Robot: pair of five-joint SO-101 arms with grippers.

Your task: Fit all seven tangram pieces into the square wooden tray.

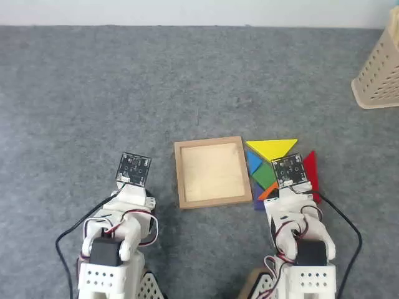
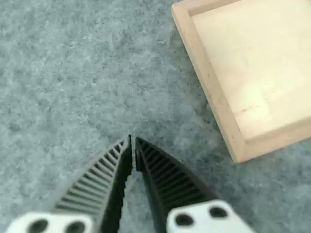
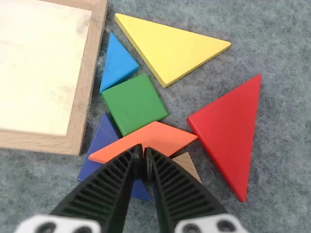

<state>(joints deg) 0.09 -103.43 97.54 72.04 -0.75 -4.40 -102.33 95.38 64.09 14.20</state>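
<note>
The square wooden tray [image 1: 209,171] lies at the table's middle with nothing in it, also seen as tray [image 2: 228,73] and tray [image 3: 87,77]. To its right lie the pieces: yellow triangle [image 3: 167,48], blue triangle [image 3: 118,62], green square [image 3: 134,103], orange parallelogram [image 3: 150,141], red triangle [image 3: 231,128], dark blue triangle [image 3: 104,145] and a small brown triangle [image 3: 187,165]. My right gripper [image 3: 144,154] is shut, its tips over the orange piece. My left gripper [image 2: 132,144] is shut above bare carpet, left of the tray. From above, the yellow triangle [image 1: 272,149] and red triangle [image 1: 311,174] show beside the right arm.
Grey carpet covers the table. A cream perforated basket [image 1: 379,71] stands at the far right edge. Open carpet lies behind and to the left of the tray.
</note>
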